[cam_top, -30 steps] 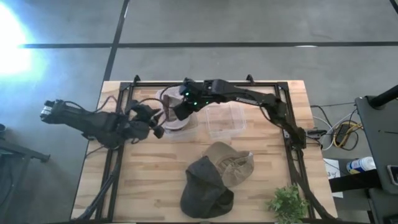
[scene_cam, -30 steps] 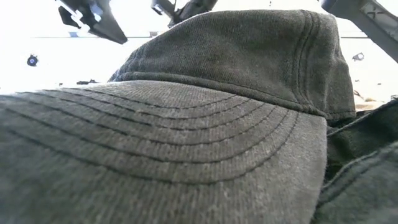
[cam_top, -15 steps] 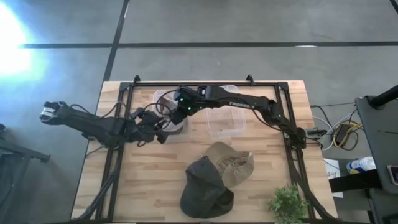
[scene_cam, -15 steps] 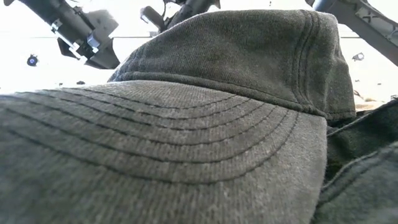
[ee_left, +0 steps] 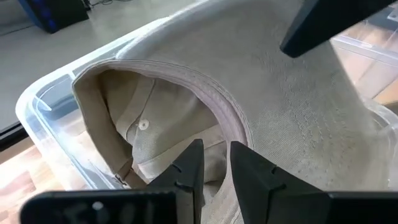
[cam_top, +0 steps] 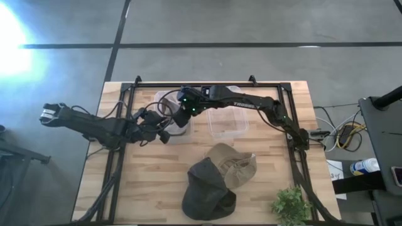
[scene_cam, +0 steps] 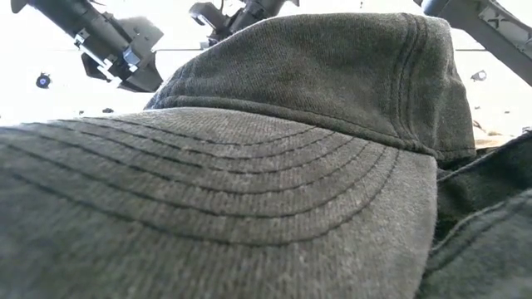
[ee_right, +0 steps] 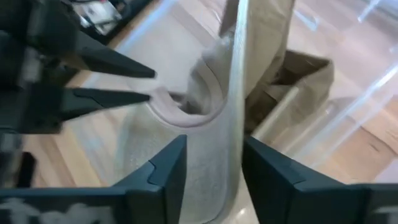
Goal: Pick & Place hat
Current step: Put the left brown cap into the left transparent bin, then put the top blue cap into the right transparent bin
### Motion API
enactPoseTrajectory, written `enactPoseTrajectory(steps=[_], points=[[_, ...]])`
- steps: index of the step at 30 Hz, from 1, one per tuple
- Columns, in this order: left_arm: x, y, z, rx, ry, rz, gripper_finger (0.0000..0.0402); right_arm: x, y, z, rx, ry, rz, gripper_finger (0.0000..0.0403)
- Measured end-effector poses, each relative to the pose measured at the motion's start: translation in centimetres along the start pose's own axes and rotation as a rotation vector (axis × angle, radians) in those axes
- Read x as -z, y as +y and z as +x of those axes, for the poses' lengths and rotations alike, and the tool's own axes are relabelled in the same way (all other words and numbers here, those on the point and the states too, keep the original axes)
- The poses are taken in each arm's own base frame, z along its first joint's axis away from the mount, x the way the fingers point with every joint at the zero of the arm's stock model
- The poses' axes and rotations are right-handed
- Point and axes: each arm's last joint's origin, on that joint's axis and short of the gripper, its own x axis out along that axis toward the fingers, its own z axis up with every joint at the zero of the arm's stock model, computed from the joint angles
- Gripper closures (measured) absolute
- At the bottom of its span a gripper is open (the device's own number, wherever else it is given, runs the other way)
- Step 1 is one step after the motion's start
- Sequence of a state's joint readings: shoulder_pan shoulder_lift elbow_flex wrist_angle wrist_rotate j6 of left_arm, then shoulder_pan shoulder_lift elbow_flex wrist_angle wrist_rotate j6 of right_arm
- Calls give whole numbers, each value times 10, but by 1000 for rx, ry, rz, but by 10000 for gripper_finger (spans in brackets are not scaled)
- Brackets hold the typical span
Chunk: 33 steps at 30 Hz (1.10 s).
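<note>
Right wrist view first: the right gripper [ee_right: 214,165] is seen with its two dark fingers set either side of the pale brim of a beige hat [ee_right: 211,106], the brim running up between them; the fingers look close on the fabric, though whether they actually pinch it cannot be told for certain. From the left wrist camera, the left gripper [ee_left: 214,165] is shown with its fingers [ee_left: 186,168] nearly together, empty and just short of the curved edge of the same beige hat, which is bunched inside a clear plastic bin [ee_left: 46,102]. From above, both grippers are found meeting over that bin [cam_top: 164,97] at the far left of the table [cam_top: 157,188], the left arm reaching in from the left side and the right arm stretched across from the right. A second clear bin [cam_top: 229,122] is placed just beside the first. Nearer the front edge, a tan cap [cam_top: 235,164] is overlapped by a dark grey cap [cam_top: 207,188], and a small green plant [cam_top: 290,204] is set at the front right corner. The low view is almost filled by the dark grey cap.
</note>
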<state>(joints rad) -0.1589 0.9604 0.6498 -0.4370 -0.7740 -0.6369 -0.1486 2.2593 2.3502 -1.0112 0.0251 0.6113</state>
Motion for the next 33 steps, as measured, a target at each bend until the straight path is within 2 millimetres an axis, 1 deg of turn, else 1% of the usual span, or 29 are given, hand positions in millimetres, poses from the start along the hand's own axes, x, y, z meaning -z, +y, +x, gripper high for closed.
enactPoseTrajectory(steps=[2, 3, 4, 6, 9, 11, 18, 20, 22, 24, 26, 29, 33], points=[[-1, 0, -1, 10, 4, -3, 328, 0, 0, -1, 2, 1, -10, 241], [-2, 0, -1, 18, 4, -7, 328, -1, 0, -6, -1, -8, -24, 234], [-3, -1, -2, 26, 4, -11, 328, -1, 2, -11, 0, -21, -45, 228], [-8, -1, -5, 42, -4, -22, 328, 0, 5, -31, 27, -54, -97, 216], [-18, -1, -13, 95, -10, -38, 328, 10, 9, -62, 123, -58, -181, 203], [-28, -2, -19, 135, -24, -39, 328, 19, 11, -75, 174, -32, -230, 197], [-65, -2, -49, 249, -119, -12, 328, 46, 17, -103, 247, 77, -289, 197], [-74, -4, -59, 350, -112, -15, 328, 55, 21, -107, 255, 124, -316, 197], [-81, -9, -68, 500, -77, -10, 328, 67, 24, -108, 260, 201, -343, 197], [-81, -15, -72, 638, -21, 12, 328, 78, 27, -106, 248, 268, -340, 197], [-77, -21, -74, 725, 39, 36, 328, 89, 29, -101, 240, 331, -320, 197], [-65, -28, -72, 760, 124, 61, 328, 108, 32, -87, 240, 430, -281, 197], [-50, -39, -75, 803, 238, 86, 328, 147, 40, -68, 268, 567, -267, 197]])
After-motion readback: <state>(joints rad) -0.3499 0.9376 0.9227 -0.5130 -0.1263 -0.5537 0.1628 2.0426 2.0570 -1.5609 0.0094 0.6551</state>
